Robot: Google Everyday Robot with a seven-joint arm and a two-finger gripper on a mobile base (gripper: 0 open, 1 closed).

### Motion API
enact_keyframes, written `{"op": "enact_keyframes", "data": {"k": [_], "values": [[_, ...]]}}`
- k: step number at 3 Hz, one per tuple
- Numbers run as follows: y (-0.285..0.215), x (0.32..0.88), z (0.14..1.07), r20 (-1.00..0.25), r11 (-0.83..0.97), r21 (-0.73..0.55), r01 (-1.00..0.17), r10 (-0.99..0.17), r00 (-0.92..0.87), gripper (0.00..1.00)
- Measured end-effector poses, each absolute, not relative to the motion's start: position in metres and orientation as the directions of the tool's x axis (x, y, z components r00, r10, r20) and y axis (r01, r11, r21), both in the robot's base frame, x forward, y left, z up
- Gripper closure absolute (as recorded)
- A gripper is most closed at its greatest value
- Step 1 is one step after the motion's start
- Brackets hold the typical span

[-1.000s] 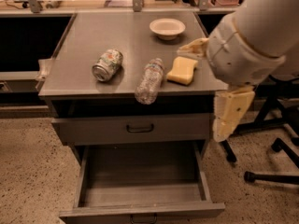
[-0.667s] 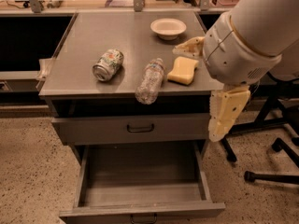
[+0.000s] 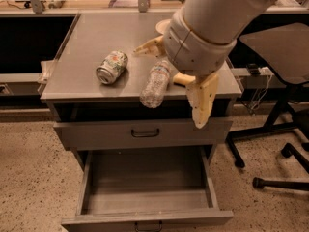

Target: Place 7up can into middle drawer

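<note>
The 7up can lies on its side on the left part of the grey cabinet top. My gripper hangs above the right part of the top, over the bottle and to the right of the can, apart from it. It is open and empty: one cream finger points left toward the can, the other points down past the front edge. The middle drawer is pulled out below and holds nothing.
A clear plastic water bottle lies between the can and the arm. A yellow sponge and a white bowl are mostly hidden behind the arm. The upper drawer is shut. An office chair stands at the right.
My arm has swung left over the cabinet top, now covering the bowl and most of the sponge. The can, bottle and drawers have not moved.
</note>
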State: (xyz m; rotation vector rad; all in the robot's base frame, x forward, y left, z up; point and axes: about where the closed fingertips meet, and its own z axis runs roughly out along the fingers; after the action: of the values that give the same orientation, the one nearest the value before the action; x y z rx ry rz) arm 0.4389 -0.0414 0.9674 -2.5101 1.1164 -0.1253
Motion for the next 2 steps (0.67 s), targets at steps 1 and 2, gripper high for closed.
{"op": "enact_keyframes", "data": {"k": [1, 2], "values": [[0.0003, 0.4371, 0.9686, 0.039, -0.753, -0.389, -0.531, -0.589, 0.807, 0.00], [-0.0055, 0.4392, 0.9724, 0.086, -0.761, -0.383, -0.524, -0.594, 0.800, 0.00]]}}
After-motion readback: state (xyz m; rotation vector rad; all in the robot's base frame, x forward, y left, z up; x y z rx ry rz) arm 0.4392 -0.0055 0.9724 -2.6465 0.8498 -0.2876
